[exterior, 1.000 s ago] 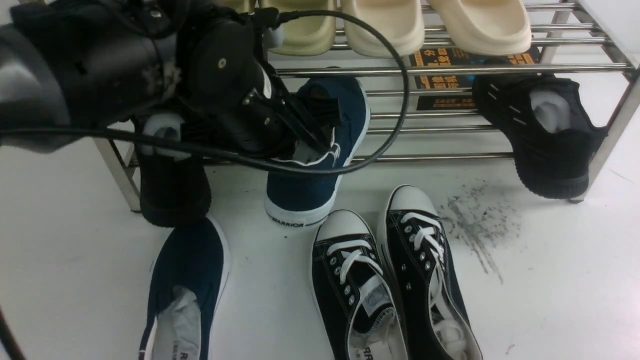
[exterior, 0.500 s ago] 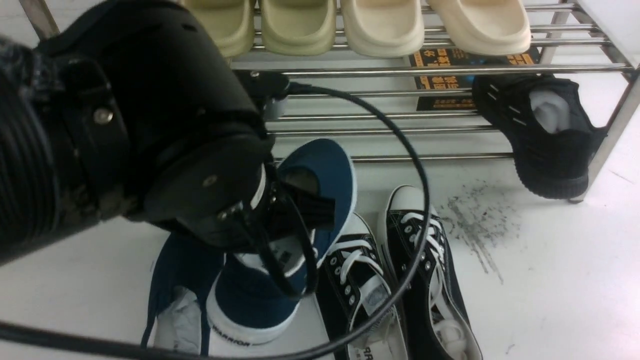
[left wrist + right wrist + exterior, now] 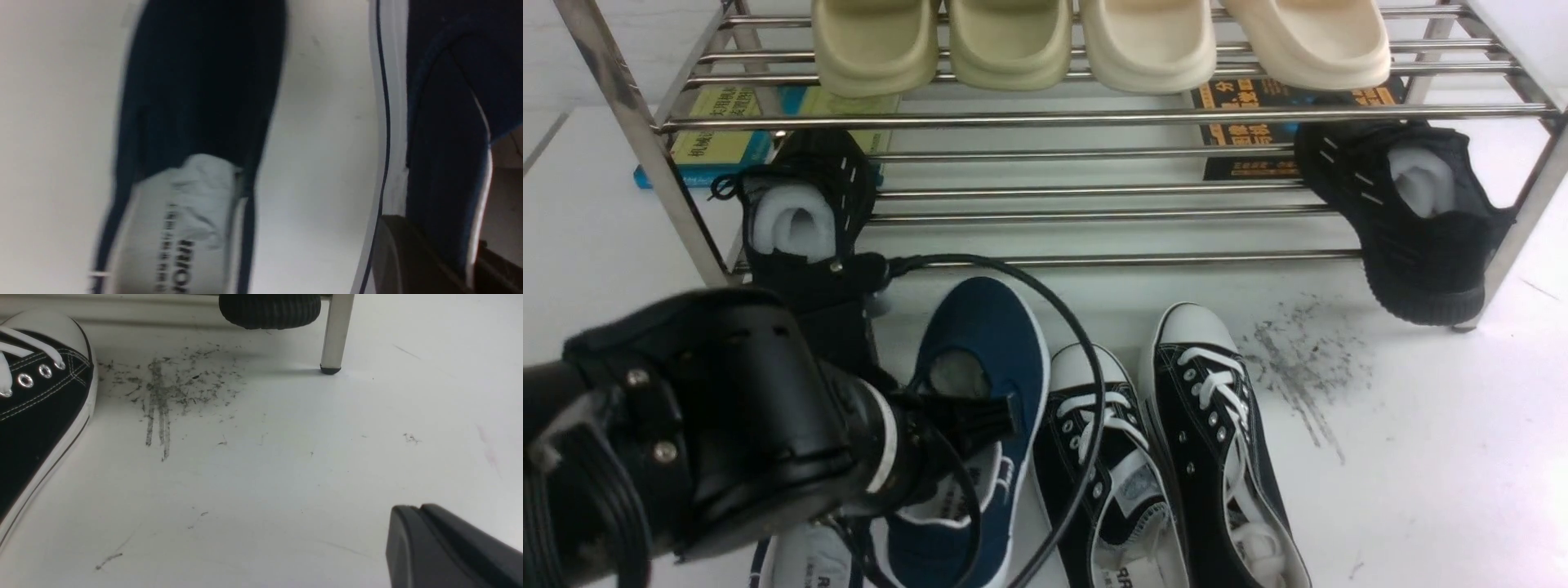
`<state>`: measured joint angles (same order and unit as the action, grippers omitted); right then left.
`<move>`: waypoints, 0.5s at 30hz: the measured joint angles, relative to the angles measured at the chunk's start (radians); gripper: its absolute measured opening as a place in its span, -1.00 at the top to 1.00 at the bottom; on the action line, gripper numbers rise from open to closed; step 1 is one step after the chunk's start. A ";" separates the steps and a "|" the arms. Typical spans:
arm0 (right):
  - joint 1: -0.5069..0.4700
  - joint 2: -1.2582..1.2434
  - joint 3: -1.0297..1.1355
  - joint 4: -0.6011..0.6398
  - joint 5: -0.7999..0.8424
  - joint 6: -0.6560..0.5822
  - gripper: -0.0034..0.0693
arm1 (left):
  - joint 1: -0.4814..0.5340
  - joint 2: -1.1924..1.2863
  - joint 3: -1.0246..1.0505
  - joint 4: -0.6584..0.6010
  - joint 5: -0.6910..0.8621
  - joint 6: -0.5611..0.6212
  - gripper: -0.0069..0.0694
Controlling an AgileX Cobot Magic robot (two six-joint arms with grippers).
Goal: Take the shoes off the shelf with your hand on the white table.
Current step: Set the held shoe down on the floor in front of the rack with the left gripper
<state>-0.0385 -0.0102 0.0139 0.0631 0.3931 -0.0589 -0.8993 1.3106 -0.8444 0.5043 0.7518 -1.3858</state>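
My left gripper [image 3: 990, 421] is shut on the side wall of a navy blue slip-on [image 3: 992, 351]. The shoe is low over the white table [image 3: 1421, 457], toe towards the shelf [image 3: 1094, 116], right beside the black lace-up sneakers. In the left wrist view the fingers [image 3: 402, 253] pinch that shoe's wall [image 3: 441, 163]. The other navy slip-on [image 3: 200, 94], with paper stuffing, lies flat on the table; in the front view [image 3: 796, 559] my arm mostly hides it. My right gripper [image 3: 408, 522] is shut and empty, well above the table.
Two black white-toed lace-up sneakers [image 3: 1168, 457] lie in front of the shelf. All-black knit shoes [image 3: 1413, 220] [image 3: 805, 220] sit on the lower tier, cream slippers [image 3: 1152, 41] on the upper. A grey scuff smear [image 3: 1298, 367] marks the table near a shelf leg [image 3: 336, 335].
My left arm has come down and towards me, carrying the navy slip-on from the lower tier's front to table level beside the sneakers.
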 joint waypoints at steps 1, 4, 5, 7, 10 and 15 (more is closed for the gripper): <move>0.000 0.000 0.000 0.000 0.000 0.000 0.80 | 0.000 0.010 0.009 0.006 -0.022 -0.028 0.74; 0.000 0.000 0.000 0.000 0.000 0.000 0.80 | 0.000 0.039 0.025 0.049 -0.027 -0.114 0.74; 0.000 0.000 0.000 0.000 0.000 0.000 0.80 | 0.000 0.046 0.028 0.064 -0.024 -0.136 0.74; 0.000 0.000 0.000 0.000 0.000 0.000 0.80 | 0.000 0.057 0.033 0.100 -0.015 -0.194 0.74; 0.000 0.000 0.000 0.000 0.000 0.000 0.80 | 0.000 0.061 0.035 0.135 -0.002 -0.273 0.74; 0.000 0.000 0.000 0.000 0.000 0.000 0.80 | 0.000 0.061 0.035 0.153 0.002 -0.301 0.73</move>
<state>-0.0385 -0.0102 0.0139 0.0631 0.3931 -0.0589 -0.8993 1.3712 -0.8098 0.6578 0.7534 -1.6873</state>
